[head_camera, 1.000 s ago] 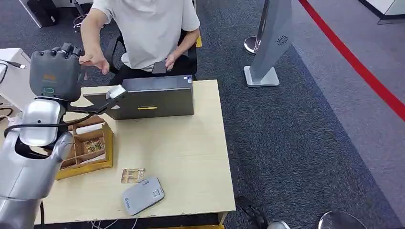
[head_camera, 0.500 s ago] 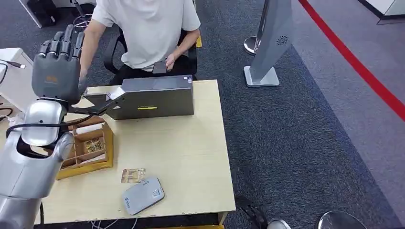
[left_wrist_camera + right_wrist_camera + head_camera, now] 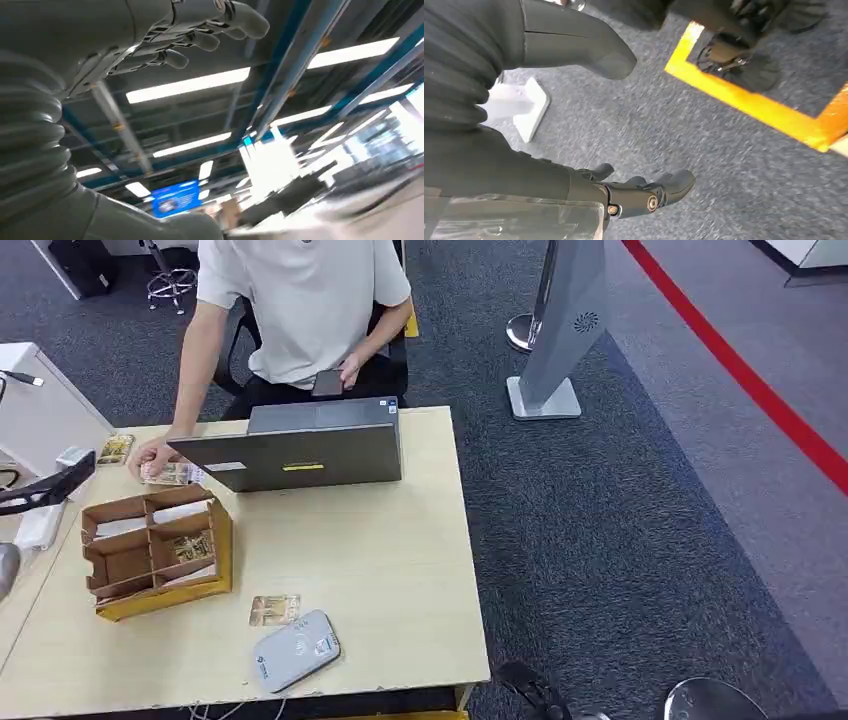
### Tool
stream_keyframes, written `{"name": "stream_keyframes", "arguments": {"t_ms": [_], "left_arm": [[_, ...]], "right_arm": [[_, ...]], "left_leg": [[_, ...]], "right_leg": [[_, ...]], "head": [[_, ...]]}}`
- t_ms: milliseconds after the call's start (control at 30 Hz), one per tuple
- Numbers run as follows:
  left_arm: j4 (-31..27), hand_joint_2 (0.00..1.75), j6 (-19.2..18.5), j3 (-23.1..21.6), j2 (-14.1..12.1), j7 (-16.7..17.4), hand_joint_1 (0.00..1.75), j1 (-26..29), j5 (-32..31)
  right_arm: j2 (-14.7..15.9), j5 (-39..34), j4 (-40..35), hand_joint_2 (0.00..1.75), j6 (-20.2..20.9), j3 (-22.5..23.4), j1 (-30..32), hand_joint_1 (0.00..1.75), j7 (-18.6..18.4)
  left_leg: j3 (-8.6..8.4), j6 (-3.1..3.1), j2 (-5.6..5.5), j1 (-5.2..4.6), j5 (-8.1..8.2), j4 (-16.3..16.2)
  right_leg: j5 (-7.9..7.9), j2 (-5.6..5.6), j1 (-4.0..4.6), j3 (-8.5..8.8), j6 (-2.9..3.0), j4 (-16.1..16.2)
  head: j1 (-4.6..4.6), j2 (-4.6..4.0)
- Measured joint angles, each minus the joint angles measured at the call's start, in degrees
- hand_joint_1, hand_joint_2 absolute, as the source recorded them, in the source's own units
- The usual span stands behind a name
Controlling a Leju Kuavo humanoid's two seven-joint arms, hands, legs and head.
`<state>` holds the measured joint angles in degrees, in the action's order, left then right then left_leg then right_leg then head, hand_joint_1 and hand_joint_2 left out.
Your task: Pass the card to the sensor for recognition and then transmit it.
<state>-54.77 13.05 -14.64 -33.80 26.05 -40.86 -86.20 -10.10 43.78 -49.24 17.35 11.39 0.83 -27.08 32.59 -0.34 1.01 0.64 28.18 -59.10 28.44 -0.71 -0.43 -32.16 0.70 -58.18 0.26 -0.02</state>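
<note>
A grey card sensor (image 3: 296, 650) lies near the table's front edge, with a gold-patterned card (image 3: 275, 610) flat beside it. Behind the open laptop (image 3: 300, 448) sits a person whose hand (image 3: 150, 454) rests on another card (image 3: 168, 474) on the table. A further card (image 3: 115, 448) lies at the far left corner. In the left wrist view my left hand (image 3: 190, 35) is held up toward ceiling lights, fingers spread, holding nothing. My right hand (image 3: 624, 125) hangs over grey carpet, thumb and fingers (image 3: 649, 192) apart and empty.
A cardboard divider box (image 3: 150, 550) with cards in its compartments stands at the table's left. A white unit (image 3: 40, 400) sits off the left edge. A grey stand (image 3: 560, 330) is on the carpet to the right, and a red barrier belt (image 3: 740, 370) runs beyond it.
My left hand, raised beside the person's reaching hand, opened its fingers and then left the head view. The person's hand came down onto a card on the table. The view shifted slightly.
</note>
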Motion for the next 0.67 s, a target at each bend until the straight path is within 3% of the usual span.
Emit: {"name": "stream_keyframes", "arguments": {"t_ms": [133,300,533,667], "left_arm": [[5.85,1.75,3.17,9.86,-4.33,-1.36,0.00,6.26,0.02],[9.82,1.75,4.67,29.23,-6.36,-3.08,0.00,18.62,0.98],[14.11,1.75,6.03,52.68,-5.94,-7.85,0.00,33.50,6.14],[16.40,1.75,4.44,65.19,-3.32,-9.18,0.00,38.31,7.41]], "right_arm": [[0.66,1.53,-0.61,1.75,1.27,0.70,1.06,0.00,1.25],[0.79,3.02,-2.91,1.75,3.06,1.95,3.70,0.00,2.76],[0.77,4.11,-8.96,1.75,6.36,3.21,8.14,0.00,3.26],[0.70,6.14,-11.62,1.75,7.45,4.48,10.15,0.00,4.22]], "left_leg": [[0.03,-0.07,0.06,0.00,0.06,0.02],[0.10,-0.19,0.13,0.02,0.19,0.06],[0.15,-0.19,0.09,0.05,0.31,0.04],[0.13,-0.17,0.04,0.02,0.32,0.04]], "right_leg": [[0.04,-0.12,0.00,-0.09,0.04,0.02],[0.11,-0.22,0.00,-0.14,0.04,0.06],[0.18,-0.14,0.03,-0.12,0.09,0.14],[0.18,-0.04,0.01,-0.09,0.09,0.17]], "head": [[0.04,0.00],[-0.07,0.00],[0.00,0.00],[0.04,0.00]]}}
